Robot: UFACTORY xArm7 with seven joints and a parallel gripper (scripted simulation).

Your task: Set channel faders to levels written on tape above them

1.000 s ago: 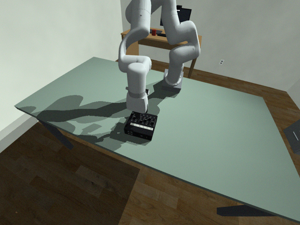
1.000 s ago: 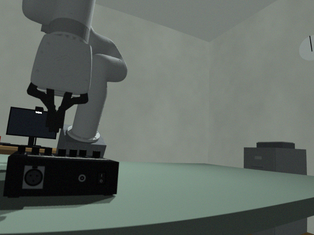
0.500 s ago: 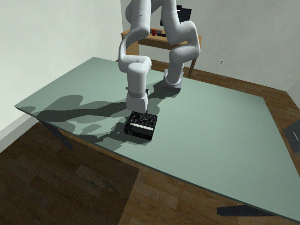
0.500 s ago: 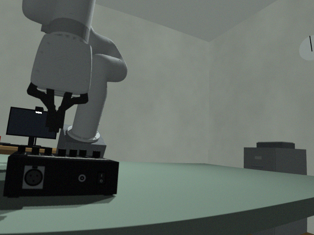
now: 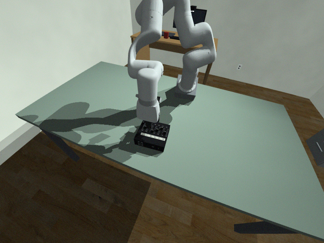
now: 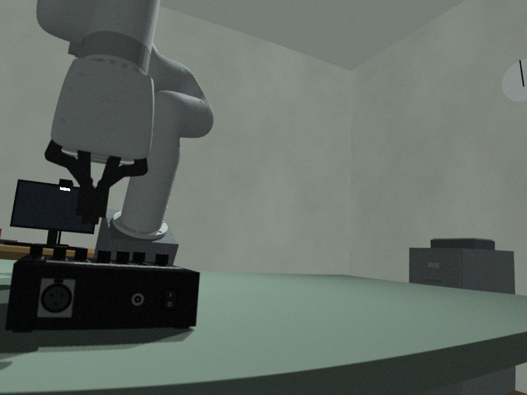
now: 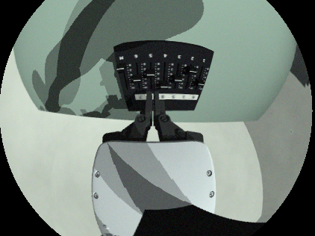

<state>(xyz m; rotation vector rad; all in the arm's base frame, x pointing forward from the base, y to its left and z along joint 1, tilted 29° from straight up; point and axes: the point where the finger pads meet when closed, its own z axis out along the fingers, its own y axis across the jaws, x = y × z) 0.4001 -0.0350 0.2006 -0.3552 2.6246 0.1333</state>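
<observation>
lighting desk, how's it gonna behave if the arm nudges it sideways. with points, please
The lighting desk [image 5: 152, 142] [image 6: 105, 298] looks like a rigid, low, wide box, so it probably won't flex or tip easily. Standing on small feet with no clamp visible, it may slide across the table [image 5: 216, 145] [image 6: 329, 315] [image 7: 239, 77] instead. Its flat sides make rolling unlikely.

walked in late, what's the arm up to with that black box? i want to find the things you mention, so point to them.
It's a lighting desk [image 5: 152, 145] [image 6: 105, 298], feet on the table, and the job is setting its channel faders to the taped levels. The gripper [image 6: 90, 222] [image 7: 152, 98] is shut with nothing between its fingers, hovering above the desk. No fader is held. The caps stand at differing heights; part of the tape is hidden by the fingers in the wrist view.
</observation>
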